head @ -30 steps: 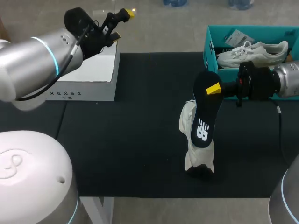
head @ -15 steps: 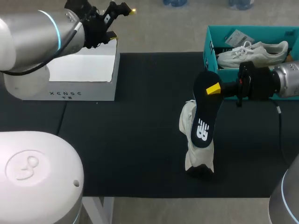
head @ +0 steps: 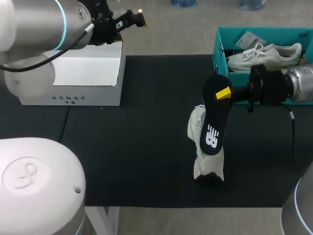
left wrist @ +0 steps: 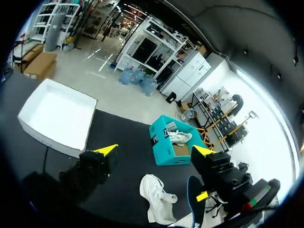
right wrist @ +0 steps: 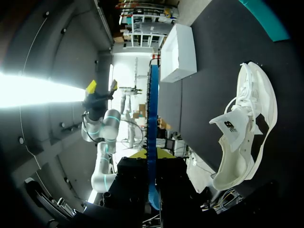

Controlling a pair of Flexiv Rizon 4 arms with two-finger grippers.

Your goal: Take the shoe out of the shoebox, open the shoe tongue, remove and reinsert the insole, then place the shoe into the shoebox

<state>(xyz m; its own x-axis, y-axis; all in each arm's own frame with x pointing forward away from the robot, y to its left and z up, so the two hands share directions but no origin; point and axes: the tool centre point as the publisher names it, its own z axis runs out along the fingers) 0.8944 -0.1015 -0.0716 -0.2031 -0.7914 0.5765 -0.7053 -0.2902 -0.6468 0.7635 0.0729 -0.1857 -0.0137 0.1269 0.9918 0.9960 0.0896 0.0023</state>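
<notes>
The shoe (head: pixel 201 166) lies on the black mat (head: pixel 137 147) close to the table's near edge, white, with its length running from near to far. In the right wrist view its tongue (right wrist: pixel 231 126) is folded out and the opening is turned toward the gripper. The shoe lies beside and ahead of the fingers, not between them.

Just over the shoe hangs the insole (head: pixel 214 120), dark with a pale mark on its face. In the head view it covers the middle of the shoe (whether its low end touches the shoe cannot be told). The right gripper (head: pixel 222 93) comes in from the right and pinches the insole near its upper end, one yellow tip flat on the face toward the camera. In the right wrist view the insole (right wrist: pixel 152 118) runs edge-on as a thin blue strip straight out from between the fingers, which are pressed on it from both sides.

Farther back on the right stands the teal shoebox (head: pixel 218 49), open, with a second shoe (head: pixel 264 55) inside. At the far left sits a white lid (head: pixel 85 78), hollow side up.

Farthest off, the left gripper (head: pixel 131 17) hangs high past the lid's far corner, well apart from the shoe. Its fingers are spread wide with nothing between them.
</notes>
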